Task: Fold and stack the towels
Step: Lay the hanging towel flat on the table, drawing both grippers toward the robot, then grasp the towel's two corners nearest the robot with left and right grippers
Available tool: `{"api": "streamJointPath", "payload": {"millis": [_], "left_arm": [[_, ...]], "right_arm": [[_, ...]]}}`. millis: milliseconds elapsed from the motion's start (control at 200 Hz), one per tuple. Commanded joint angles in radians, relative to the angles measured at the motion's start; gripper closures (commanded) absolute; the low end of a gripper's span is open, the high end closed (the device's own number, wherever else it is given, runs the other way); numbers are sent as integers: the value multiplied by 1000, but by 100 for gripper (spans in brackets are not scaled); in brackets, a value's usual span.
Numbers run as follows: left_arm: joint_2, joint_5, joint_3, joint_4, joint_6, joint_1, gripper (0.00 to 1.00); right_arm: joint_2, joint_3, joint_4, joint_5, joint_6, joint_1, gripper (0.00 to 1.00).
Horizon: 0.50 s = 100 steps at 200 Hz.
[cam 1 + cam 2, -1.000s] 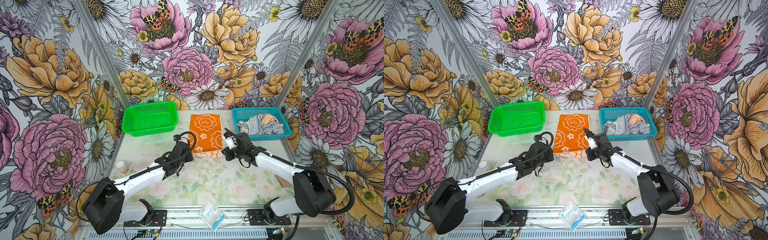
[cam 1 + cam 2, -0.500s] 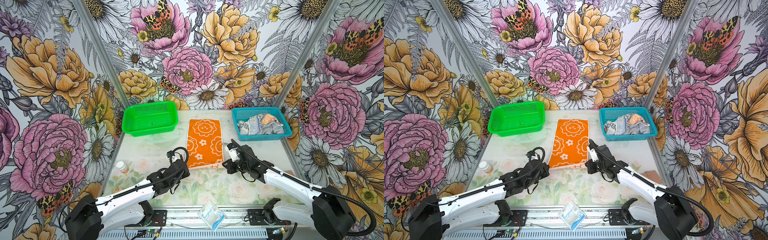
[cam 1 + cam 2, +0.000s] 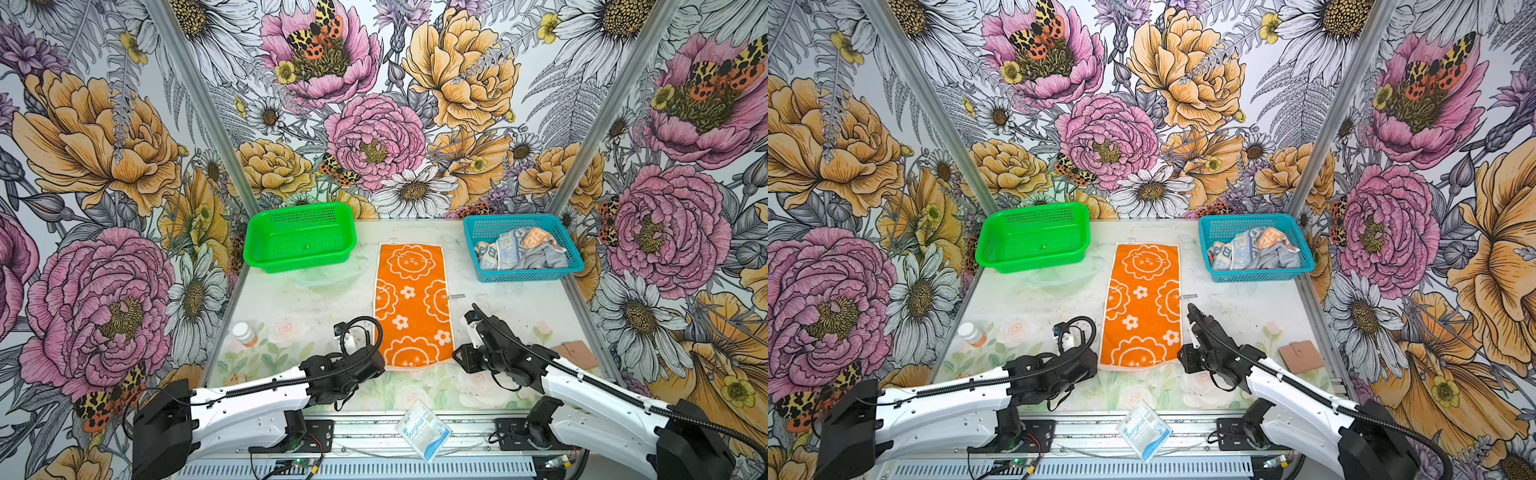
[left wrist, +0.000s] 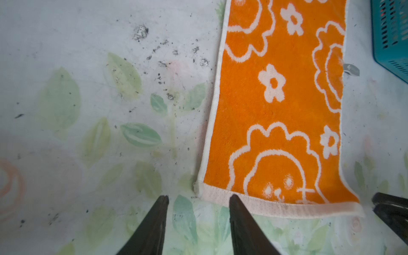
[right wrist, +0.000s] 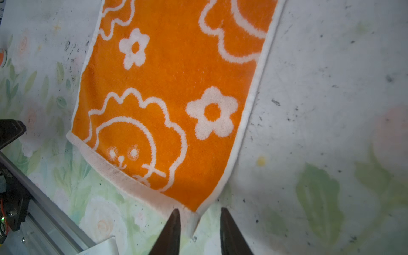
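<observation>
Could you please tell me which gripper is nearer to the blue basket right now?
Right. The right gripper is at the near right corner of the orange towel, on the side of the blue basket; the left gripper is at the near left corner, across the towel.

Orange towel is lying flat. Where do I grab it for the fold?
Take the orange towel by its two near-hem corners, from the near side, left gripper on one, right gripper on the other. It lies flat, lengthwise away from the arms, both corners free.
</observation>
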Motion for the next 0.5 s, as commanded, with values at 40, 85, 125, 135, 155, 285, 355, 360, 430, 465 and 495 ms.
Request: {"api": "streamJointPath", "payload": {"millis": [40, 85, 125, 135, 155, 285, 355, 360, 430, 465, 495], "left_arm": [[33, -60, 76, -131, 16, -20, 51], [58, -40, 93, -150, 32, -17, 52], [82, -2, 97, -147, 54, -4, 53], [90, 9, 99, -147, 60, -1, 53], [104, 31, 100, -145, 72, 10, 54], [169, 156, 103, -62, 188, 81, 59], [187, 247, 73, 59, 239, 137, 62], [190, 253, 69, 69, 242, 142, 62], [227, 351, 44, 175, 279, 198, 66], [251, 376, 44, 214, 302, 212, 66], [272, 387, 52, 229, 316, 216, 66]], "right_arm": [[-90, 11, -94, 21, 72, 37, 63], [-111, 16, -123, 23, 84, 43, 63], [-122, 17, -141, 22, 101, 44, 63], [-124, 17, -144, 21, 106, 44, 63], [-125, 16, -146, 21, 117, 44, 63], [-81, 7, -142, -1, 200, 47, 63], [-44, 9, -142, -3, 220, 47, 62], [-42, 9, -142, -4, 220, 48, 62], [-18, 13, -136, -12, 229, 50, 62], [-9, 12, -133, -17, 234, 50, 61], [-7, 10, -127, -22, 238, 51, 61]]}}
